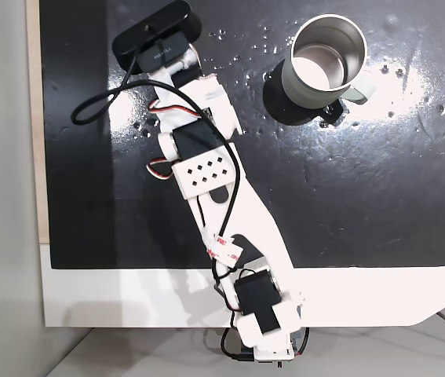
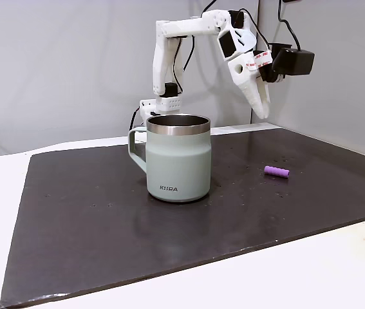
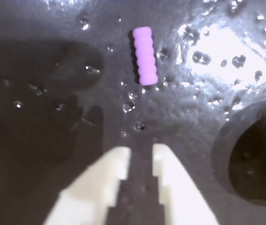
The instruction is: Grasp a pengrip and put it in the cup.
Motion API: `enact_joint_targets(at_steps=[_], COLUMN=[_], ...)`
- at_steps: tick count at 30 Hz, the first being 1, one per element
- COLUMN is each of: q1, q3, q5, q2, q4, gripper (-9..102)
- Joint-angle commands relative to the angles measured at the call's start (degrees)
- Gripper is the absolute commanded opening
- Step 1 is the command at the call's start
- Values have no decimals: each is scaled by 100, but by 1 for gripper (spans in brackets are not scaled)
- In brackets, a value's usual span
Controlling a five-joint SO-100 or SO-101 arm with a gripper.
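your claw hangs in the air above the black mat, and it holds nothing. in the wrist view its two white fingers stand close together with just a thin gap between them, so it is nearly closed. in a fixed view from the side, the claw points down, high over the far right part of the mat.

the pengrip lies flat on the mat, a little purple tube with bumpy rings. in the wrist view it sits ahead of the finger tips, apart from them, with its long side pointing away from the claw. in the side view the pengrip lies to the right of the cup, well apart from it.

the cup stands upright on the mat. from above, the cup shows a shiny silver inside and sits near the top right. the mat lies on the white desk.
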Motion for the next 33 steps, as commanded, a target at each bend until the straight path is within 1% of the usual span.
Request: enact_joint_targets(at_steps=[1, 6, 8, 16, 21, 26, 30, 33], q1=[141, 308, 360, 369, 281, 290, 299, 299], q3=[-888, -1441, -1688, -2865, -3129, -3155, -3393, -3498], q5=[-562, -1134, -1283, -1292, -1187, -1187, -1187, -1187], q2=[-325, -1011, -1292, -2505, -2883, -3173, -3489, -3718], q4=[237, 404, 519, 782, 817, 501, 448, 185], gripper=[19, 26, 26, 28, 29, 29, 29, 29])
